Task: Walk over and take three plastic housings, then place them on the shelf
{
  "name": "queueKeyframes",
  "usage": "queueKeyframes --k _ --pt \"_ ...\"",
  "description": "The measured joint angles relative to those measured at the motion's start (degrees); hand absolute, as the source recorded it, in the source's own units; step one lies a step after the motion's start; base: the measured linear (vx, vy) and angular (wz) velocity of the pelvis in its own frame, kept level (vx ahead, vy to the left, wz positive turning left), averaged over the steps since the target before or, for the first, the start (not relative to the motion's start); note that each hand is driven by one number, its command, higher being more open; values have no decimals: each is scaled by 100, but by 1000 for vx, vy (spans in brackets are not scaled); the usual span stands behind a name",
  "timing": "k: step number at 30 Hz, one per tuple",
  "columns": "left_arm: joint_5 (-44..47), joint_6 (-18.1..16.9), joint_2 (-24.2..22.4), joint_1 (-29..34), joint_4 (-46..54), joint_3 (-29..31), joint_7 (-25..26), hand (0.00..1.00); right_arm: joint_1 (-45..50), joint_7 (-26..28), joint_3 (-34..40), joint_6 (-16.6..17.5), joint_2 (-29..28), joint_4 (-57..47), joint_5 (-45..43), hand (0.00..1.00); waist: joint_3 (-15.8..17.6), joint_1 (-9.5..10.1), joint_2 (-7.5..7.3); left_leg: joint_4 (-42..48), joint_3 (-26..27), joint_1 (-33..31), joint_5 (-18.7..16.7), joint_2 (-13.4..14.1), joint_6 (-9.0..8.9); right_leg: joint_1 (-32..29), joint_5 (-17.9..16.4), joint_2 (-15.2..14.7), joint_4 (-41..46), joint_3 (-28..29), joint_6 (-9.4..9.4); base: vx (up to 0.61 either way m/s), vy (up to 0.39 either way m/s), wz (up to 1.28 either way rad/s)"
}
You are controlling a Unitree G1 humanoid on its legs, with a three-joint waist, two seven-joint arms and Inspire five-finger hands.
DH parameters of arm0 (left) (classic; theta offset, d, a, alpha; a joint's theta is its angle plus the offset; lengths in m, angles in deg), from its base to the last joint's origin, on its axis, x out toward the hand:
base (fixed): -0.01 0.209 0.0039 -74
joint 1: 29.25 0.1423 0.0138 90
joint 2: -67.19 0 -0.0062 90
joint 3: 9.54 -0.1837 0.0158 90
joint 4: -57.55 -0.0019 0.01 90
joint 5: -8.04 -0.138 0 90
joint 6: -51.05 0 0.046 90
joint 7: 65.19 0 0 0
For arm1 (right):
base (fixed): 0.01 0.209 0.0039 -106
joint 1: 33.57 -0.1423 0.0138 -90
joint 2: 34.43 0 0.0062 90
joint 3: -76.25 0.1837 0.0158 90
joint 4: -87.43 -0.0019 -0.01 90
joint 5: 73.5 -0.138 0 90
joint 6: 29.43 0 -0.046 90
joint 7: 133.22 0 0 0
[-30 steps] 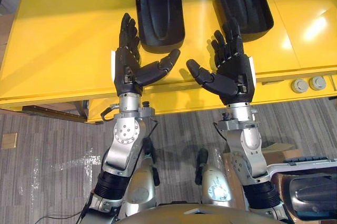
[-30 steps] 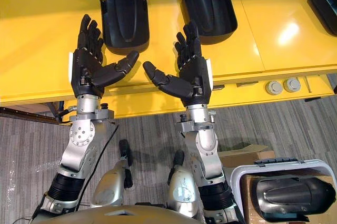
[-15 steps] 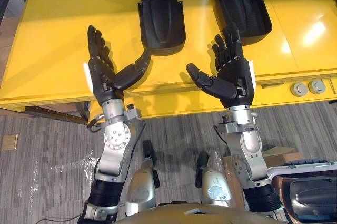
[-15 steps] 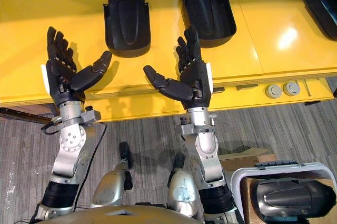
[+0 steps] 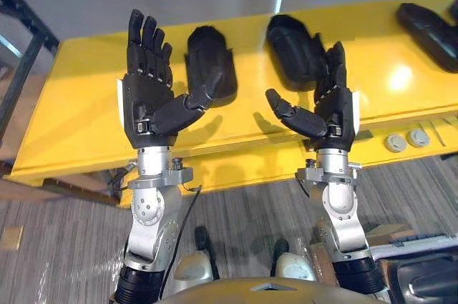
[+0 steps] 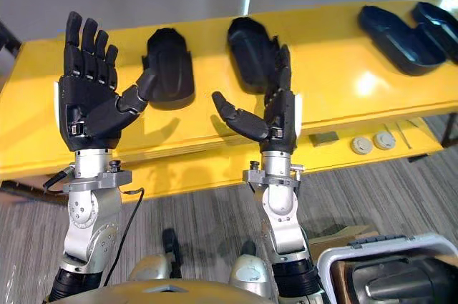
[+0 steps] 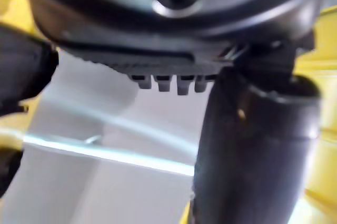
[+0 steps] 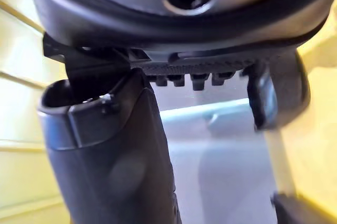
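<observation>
Now left hand (image 5: 147, 100), right hand (image 5: 336, 107) splayed, empty — left housing (image 5: 211, 57) on table (image 5: 71, 118), long axis pointing away.

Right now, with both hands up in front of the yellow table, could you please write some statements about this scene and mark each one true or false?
1. The left hand and the right hand are both open and hold nothing. True.
2. The left hand grips a black housing. False: the two nearest housings lie on the yellow table, in no hand.
3. Two round grey discs lie on the table's front ledge, on the robot's right. True.
4. The table's right end is bare. False: more black housings lie there.
</observation>
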Motion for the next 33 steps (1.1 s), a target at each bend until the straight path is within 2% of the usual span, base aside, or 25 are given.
queueKeyframes --k 3,4,5,6,7,8,9,11,12,14,15,16,17,19,23,27,30,32,33 --pt "181 1 89 103 19 -35 -252 100 621 -88 699 -292 6 -271 -7 100 -84 -226 -13 2 640 248 -183 72 -94 -119 107 101 -186 589 -17 -32 18 -111" --pt "334 6 154 224 21 -67 -311 100 936 -115 992 -423 29 -411 -7 100 -168 -380 -14 6 892 320 -235 93 -119 -190 167 148 -259 823 -13 49 17 -120" --pt "384 18 182 329 20 -110 -315 100 1230 -90 1246 -432 71 -421 -42 100 -247 -520 -16 23 1140 396 -294 113 -168 -299 221 202 -278 1079 -12 51 8 -120" --pt "461 20 196 366 20 -139 -317 100 1381 -77 1389 -436 89 -420 -83 100 -257 -574 -15 25 1271 457 -324 128 -193 -323 254 237 -296 1218 -25 79 8 -117" --pt "521 26 221 403 6 -172 -301 100 1691 -68 1608 -455 129 -418 -179 100 -276 -733 -12 29 1499 557 -391 156 -230 -347 329 310 -372 1430 -56 63 -8 -93" --pt "494 25 238 404 4 -178 -270 100 1837 -49 1681 -459 154 -414 -279 100 -280 -782 -16 29 1604 608 -432 168 -242 -383 350 357 -388 1563 -52 115 -45 -131" --pt "462 25 340 367 3 -173 -140 100 2251 88 1802 -458 191 -392 -466 100 -323 -959 -25 226 1697 620 -642 231 -295 -456 450 463 -469 1884 -86 98 -65 -108" --pt "383 24 401 351 3 -169 -35 100 2477 172 1803 -449 192 -370 -591 100 -324 -1025 -27 489 1581 595 -859 275 -292 -469 517 545 -492 2092 -81 77 -74 -107" --pt "42 24 446 343 -2 -162 230 100 2679 378 1781 -312 193 -219 -818 100 -338 -1032 -3 1028 947 459 -1343 284 -194 -459 578 680 -508 2434 -125 61 -63 -109" --pt "-148 24 446 287 -2 -136 397 100 2709 510 1695 -170 193 -28 -1027 100 -354 -1021 41 1518 275 264 -1756 270 -63 -466 595 790 -511 2647 -142 23 -2 -91" --pt "-206 28 463 234 1 -93 534 100 2673 621 1544 -10 195 122 -1037 100 -391 -980 117 1928 -358 71 -2086 250 16 -485 583 892 -510 2789 -171 -10 67 -59" --pt "-207 34 463 229 6 -74 558 100 2659 640 1512 12 195 132 -1037 100 -397 -962 132 1992 -482 41 -2143 237 52 -491 582 908 -508 2818 -172 -19 119 -59" --pt "-206 48 463 227 15 28 647 100 2569 688 1341 99 207 142 -1036 100 -407 -864 184 2168 -845 -25 -2319 179 123 -513 588 946 -504 2927 -163 -19 106 -40" --pt "-200 126 461 243 15 175 773 100 2370 712 1049 179 248 142 -1023 100 -405 -759 243 2304 -935 -101 -2449 156 107 -513 628 920 -517 2935 -100 -48 132 -23" --pt "-65 188 409 648 15 362 789 100 2020 714 546 163 234 147 -978 100 -410 -487 263 2282 -1188 -248 -2351 -75 109 -505 695 644 -610 2710 7 -36 115 31" --pt "520 189 272 1286 15 443 427 100 1990 660 363 122 209 338 -964 100 -397 -306 254 2335 -1403 -324 -2304 -166 125 -472 695 557 -555 2468 9 -1 74 32" --pt "803 214 116 1857 15 370 -90 100 2180 659 277 122 0 407 -922 100 -244 -183 192 2606 -1345 -192 -2472 -121 112 -452 691 653 -315 2534 19 -69 73 -41" --pt "801 257 101 2114 14 239 -280 100 2325 805 162 169 -43 391 -948 100 -11 -102 85 2826 -1040 17 -2663 -17 161 -363 728 729 -222 2287 66 -159 8 -78" --pt "772 312 110 2208 -26 98 -335 100 2428 957 88 204 3 391 -948 100 81 -71 15 2910 -870 42 -2760 22 237 -360 580 662 -252 2027 -41 -255 10 -82"
